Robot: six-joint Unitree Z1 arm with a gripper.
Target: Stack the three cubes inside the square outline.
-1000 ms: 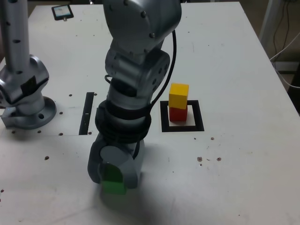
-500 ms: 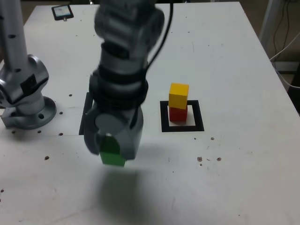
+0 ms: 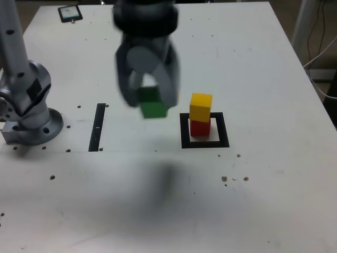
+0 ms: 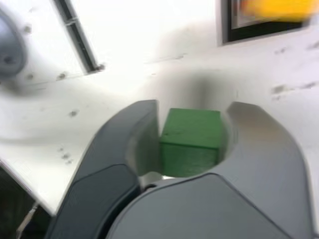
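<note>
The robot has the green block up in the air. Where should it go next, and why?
Probably a short move toward the exterior view's right and a little higher. The end effector grips the green cube beside the yellow cube, which sits on the red cube inside the square outline. The green one likely needs to clear the yellow top first.

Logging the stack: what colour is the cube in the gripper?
Green cube, clearest in the wrist view.

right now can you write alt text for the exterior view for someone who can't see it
A grey robot gripper holds a green cube in its fingers above a white table. On the exterior view's right, a yellow cube sits on a red cube inside a black square outline.
</note>
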